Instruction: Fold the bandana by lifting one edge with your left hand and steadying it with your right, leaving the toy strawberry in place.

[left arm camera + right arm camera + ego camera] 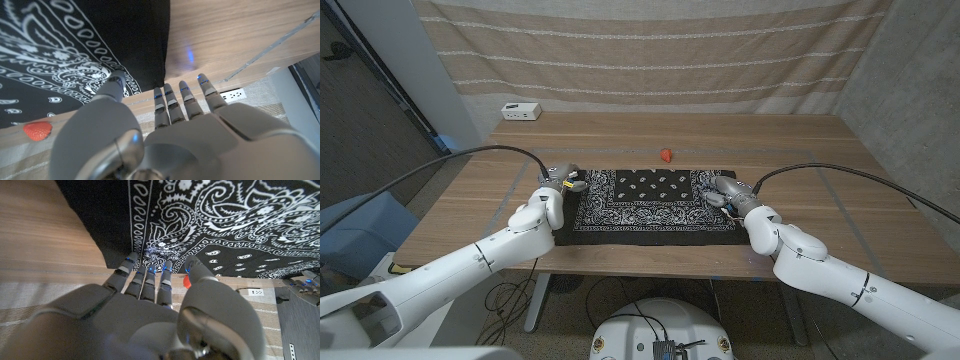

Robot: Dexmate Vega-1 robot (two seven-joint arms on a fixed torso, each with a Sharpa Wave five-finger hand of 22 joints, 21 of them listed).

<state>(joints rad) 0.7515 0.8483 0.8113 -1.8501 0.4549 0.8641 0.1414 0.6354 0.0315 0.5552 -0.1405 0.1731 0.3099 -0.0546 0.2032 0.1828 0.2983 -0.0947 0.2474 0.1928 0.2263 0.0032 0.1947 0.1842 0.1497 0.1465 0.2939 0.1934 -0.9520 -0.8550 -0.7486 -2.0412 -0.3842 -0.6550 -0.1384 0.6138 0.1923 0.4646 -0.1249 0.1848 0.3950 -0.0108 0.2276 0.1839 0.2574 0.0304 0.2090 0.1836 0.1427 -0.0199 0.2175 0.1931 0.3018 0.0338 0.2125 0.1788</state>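
Observation:
The black bandana (650, 205) with white paisley print lies folded in half on the wooden table (840, 180). Just beyond its far edge sits the small red toy strawberry (666, 155), apart from the cloth. My left hand (556, 192) hovers at the bandana's left edge near the far corner. In the left wrist view its thumb (113, 85) reaches over the bandana (60, 60) while the fingers (185, 102) stretch out over bare wood, holding nothing. My right hand (730, 192) is at the right edge, fingers (145, 280) extended over the bandana's border (210, 225), also holding nothing.
A white power strip (521, 111) lies at the table's far left corner. A striped cloth hangs behind the table (650, 50). A blue object (360, 230) stands off the table's left side. Thin tape lines (270, 47) cross the wood.

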